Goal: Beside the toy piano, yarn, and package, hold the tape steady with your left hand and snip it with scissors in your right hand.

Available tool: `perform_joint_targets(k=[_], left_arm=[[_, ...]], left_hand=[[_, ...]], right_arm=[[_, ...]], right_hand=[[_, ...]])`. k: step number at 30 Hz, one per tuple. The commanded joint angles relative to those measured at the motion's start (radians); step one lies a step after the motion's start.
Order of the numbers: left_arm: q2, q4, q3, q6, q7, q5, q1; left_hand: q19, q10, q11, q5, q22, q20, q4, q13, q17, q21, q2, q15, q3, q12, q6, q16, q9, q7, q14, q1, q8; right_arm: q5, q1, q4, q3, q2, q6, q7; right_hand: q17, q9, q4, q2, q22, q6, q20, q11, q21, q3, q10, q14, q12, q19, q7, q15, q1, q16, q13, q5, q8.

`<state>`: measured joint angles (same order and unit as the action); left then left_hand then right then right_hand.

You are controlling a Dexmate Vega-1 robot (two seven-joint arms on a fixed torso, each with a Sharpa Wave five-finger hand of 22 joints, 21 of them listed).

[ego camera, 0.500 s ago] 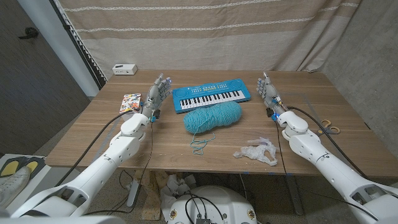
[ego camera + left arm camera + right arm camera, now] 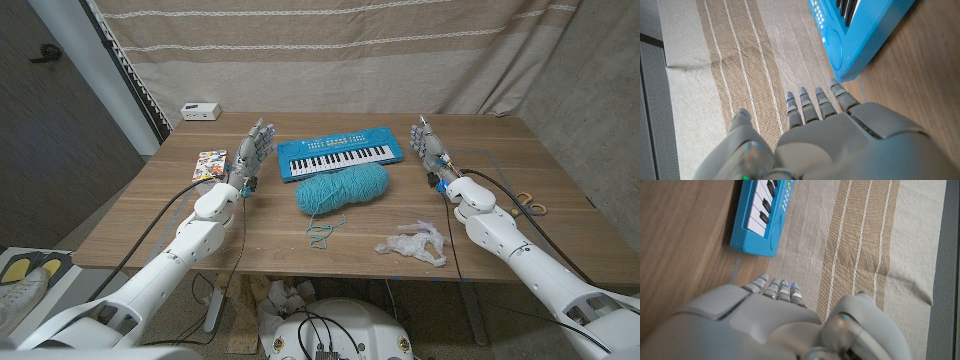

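The scissors lay at the table's right edge, nearest the right hand; both it and the left hand stood spread, holding nothing.

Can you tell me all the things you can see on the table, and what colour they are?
piano: one, blue with white and black keys, far middle of the table.
yarn: one ball, teal, just in front of the piano, a loose strand trailing toward the near edge.
package: one, colourful, left side beside the left robot hand.
scissors: one pair, yellowish handles, far right side.
plastic wrap: one crumpled piece, clear, near edge right of middle.
white box: one, far left corner.
left robot hand: grey, open, raised left of the piano.
right robot hand: grey, open, raised right of the piano.
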<state>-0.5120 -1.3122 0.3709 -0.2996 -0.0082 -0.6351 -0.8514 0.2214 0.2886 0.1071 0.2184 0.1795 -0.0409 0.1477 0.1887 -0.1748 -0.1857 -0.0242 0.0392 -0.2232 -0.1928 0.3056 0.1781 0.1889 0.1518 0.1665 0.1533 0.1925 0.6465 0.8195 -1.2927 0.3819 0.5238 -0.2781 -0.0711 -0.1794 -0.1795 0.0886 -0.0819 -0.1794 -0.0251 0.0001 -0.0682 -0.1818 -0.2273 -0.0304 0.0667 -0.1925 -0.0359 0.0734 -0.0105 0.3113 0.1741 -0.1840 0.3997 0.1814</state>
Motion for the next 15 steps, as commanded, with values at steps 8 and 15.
perform_joint_targets(k=[8,15], left_arm=[[0.000,0.023,-0.004,-0.027,-0.002,0.012,0.001],[-0.024,-0.024,-0.005,-0.007,0.042,0.044,-0.014]], left_hand=[[0.000,0.008,-0.002,0.007,0.001,-0.001,0.000,0.002,-0.002,-0.007,0.001,0.043,-0.008,-0.009,0.014,0.004,0.001,-0.001,-0.002,0.013,0.005],[-0.002,0.008,-0.006,0.007,0.001,-0.002,0.001,0.001,-0.002,-0.007,0.002,0.040,-0.009,-0.009,0.013,0.003,0.001,-0.002,-0.007,0.016,0.005]], right_arm=[[-0.035,0.012,-0.056,0.005,0.033,0.021,0.030],[-0.079,0.021,-0.096,0.009,0.065,0.025,0.054]], right_hand=[[-0.002,-0.005,-0.020,-0.006,-0.002,-0.006,0.010,0.007,-0.006,0.004,0.022,0.030,-0.017,-0.024,0.008,0.010,0.034,0.003,-0.004,0.010,0.009],[-0.002,-0.005,-0.029,-0.008,-0.002,-0.006,0.002,0.022,-0.006,0.009,0.033,0.035,-0.023,-0.031,0.004,0.019,0.049,0.003,-0.005,0.014,0.012]])
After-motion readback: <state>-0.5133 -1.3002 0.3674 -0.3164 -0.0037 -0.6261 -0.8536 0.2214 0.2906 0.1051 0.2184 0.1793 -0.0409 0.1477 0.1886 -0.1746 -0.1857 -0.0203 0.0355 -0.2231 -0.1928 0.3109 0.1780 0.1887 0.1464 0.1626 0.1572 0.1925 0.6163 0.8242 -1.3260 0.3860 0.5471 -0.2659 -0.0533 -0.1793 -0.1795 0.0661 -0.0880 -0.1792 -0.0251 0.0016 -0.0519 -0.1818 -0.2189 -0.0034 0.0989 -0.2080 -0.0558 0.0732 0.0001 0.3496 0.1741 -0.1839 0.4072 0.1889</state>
